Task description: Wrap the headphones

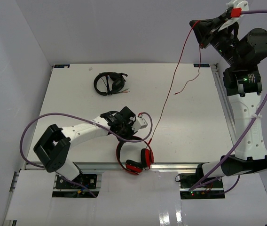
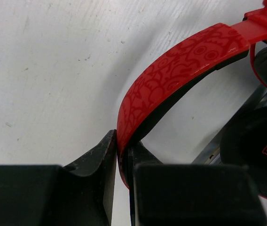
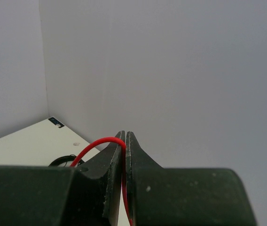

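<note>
The red headphones (image 1: 136, 159) lie at the table's near edge, earcups toward the front. My left gripper (image 1: 125, 133) is shut on the patterned red headband (image 2: 180, 61), which is pinched between the fingers of the gripper (image 2: 122, 141). My right gripper (image 1: 195, 24) is raised high over the far right corner, shut on the thin red cable (image 1: 170, 92). The cable runs taut from the headphones up to it. A loose tail (image 1: 190, 84) hangs back down from the jaws. In the right wrist view the cable (image 3: 93, 142) loops over the closed gripper (image 3: 125, 136).
All-black headphones (image 1: 109, 83) lie at the far left of the table, partly visible in the right wrist view (image 3: 63, 161). A purple hose (image 1: 53, 117) loops over the left arm. The metal rail (image 1: 180, 165) borders the near edge.
</note>
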Robot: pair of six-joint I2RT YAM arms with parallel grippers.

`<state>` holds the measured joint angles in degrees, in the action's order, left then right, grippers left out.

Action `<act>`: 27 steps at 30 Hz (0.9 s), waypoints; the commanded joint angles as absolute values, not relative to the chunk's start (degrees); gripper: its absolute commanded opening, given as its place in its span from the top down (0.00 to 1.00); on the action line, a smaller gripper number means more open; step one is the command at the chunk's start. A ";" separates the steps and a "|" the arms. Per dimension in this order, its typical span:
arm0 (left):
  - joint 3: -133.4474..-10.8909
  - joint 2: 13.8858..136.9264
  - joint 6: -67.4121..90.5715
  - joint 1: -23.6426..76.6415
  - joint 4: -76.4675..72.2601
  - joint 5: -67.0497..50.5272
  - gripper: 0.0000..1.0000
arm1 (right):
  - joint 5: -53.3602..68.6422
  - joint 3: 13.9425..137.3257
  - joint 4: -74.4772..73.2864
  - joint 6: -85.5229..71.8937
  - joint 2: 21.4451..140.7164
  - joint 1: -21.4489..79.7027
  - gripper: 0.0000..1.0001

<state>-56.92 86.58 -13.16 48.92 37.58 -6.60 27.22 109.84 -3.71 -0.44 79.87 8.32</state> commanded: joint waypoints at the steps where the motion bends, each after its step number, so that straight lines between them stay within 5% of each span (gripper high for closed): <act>1: -61.41 90.31 -10.23 49.39 36.66 -6.95 1.00 | 28.35 111.31 -1.11 -3.62 77.05 10.07 0.92; 17: -85.72 103.76 16.03 49.39 42.08 8.90 1.00 | 30.87 99.78 -7.17 -2.84 68.56 17.19 0.92; 27: -88.35 103.99 28.73 49.32 41.39 14.88 1.00 | 30.47 98.79 -8.68 -1.62 68.09 18.27 0.92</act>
<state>-87.58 105.78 20.94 49.32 42.89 10.58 30.58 97.58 -9.44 -1.92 68.79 17.75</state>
